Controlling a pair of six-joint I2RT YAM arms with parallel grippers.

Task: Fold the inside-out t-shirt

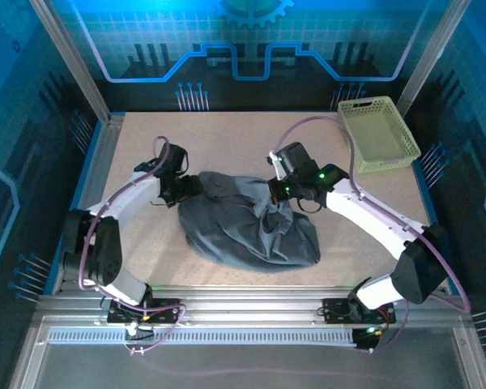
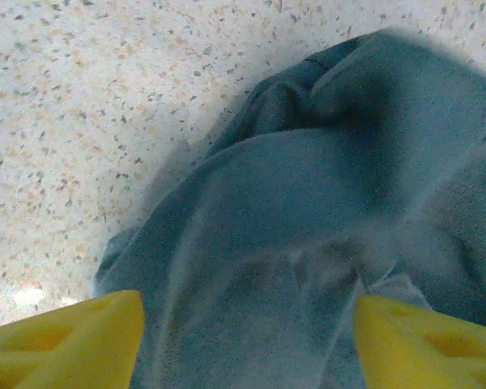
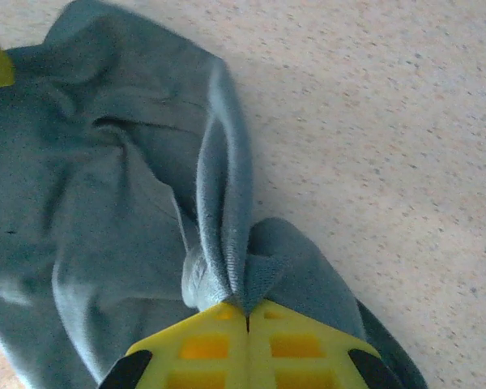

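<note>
The dark slate-grey t-shirt [image 1: 243,225] lies crumpled in a heap at the middle of the table. My right gripper [image 1: 277,193] is shut on a pinched ridge of its fabric [image 3: 227,235] near the heap's right top, lifting that fold a little. My left gripper [image 1: 185,188] sits at the heap's left edge, open, with its yellow fingers [image 2: 65,340] spread wide on either side of the cloth [image 2: 308,227]. Nothing is clamped between them.
A pale yellow-green plastic basket [image 1: 377,134] stands at the back right corner. Speckled tabletop [image 1: 227,138] lies bare behind the shirt and to the left [image 2: 81,121]. Metal frame rails [image 1: 97,154] border the table.
</note>
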